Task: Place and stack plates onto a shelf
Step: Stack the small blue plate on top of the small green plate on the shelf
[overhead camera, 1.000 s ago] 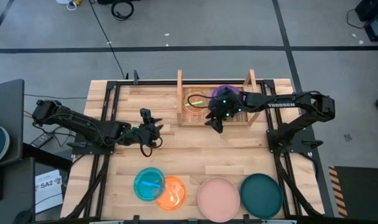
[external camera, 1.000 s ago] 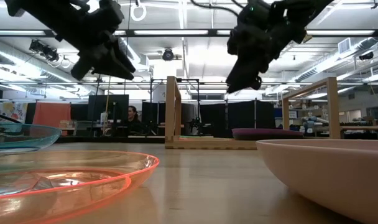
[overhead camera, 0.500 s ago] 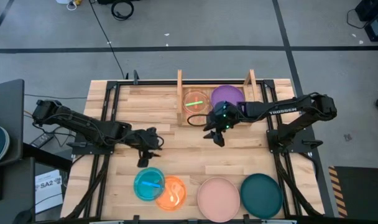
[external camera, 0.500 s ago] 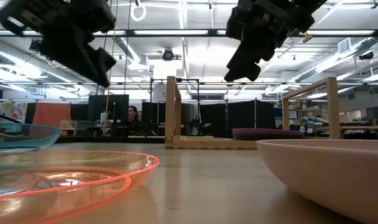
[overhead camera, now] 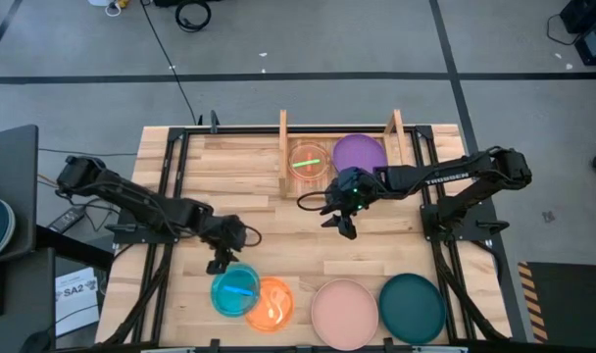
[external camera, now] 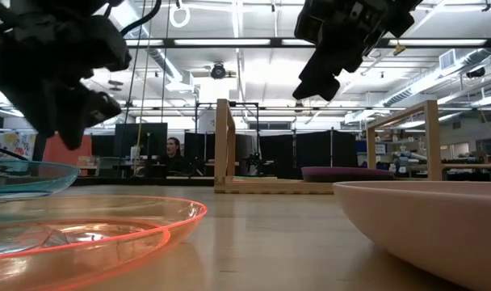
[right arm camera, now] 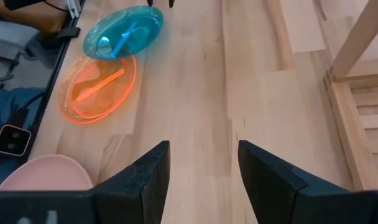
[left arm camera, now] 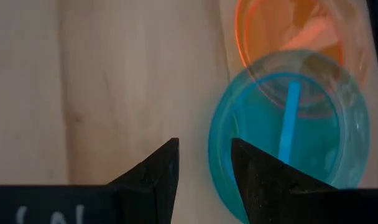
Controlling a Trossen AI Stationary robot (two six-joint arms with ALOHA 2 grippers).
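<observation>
The shelf (overhead camera: 337,157) at the table's far middle holds a small clear orange plate (overhead camera: 309,160) and a purple plate (overhead camera: 360,154) side by side on its slats. Along the near edge lie a blue plate (overhead camera: 234,291) overlapping an orange one (overhead camera: 271,302), then a pink plate (overhead camera: 344,312) and a teal plate (overhead camera: 413,307). My left gripper (overhead camera: 220,263) hangs open just above the blue plate's far rim (left arm camera: 217,143), pointing steeply down. My right gripper (overhead camera: 347,227) is open over bare table in front of the shelf, with nothing between its fingers (right arm camera: 204,162).
A blue utensil (left arm camera: 290,121) lies in the blue plate, an orange one (right arm camera: 99,86) in the orange plate, a green one in the small plate on the shelf. Bare planks stretch between shelf and the plate row. A person sits far behind the table (external camera: 172,153).
My left gripper has moved toward the near edge and down, rolling and tipping from nearly level to pointing down over the blue plate. My right gripper has swung away from the shelf toward the near edge, leaving the purple plate fully uncovered on the shelf.
</observation>
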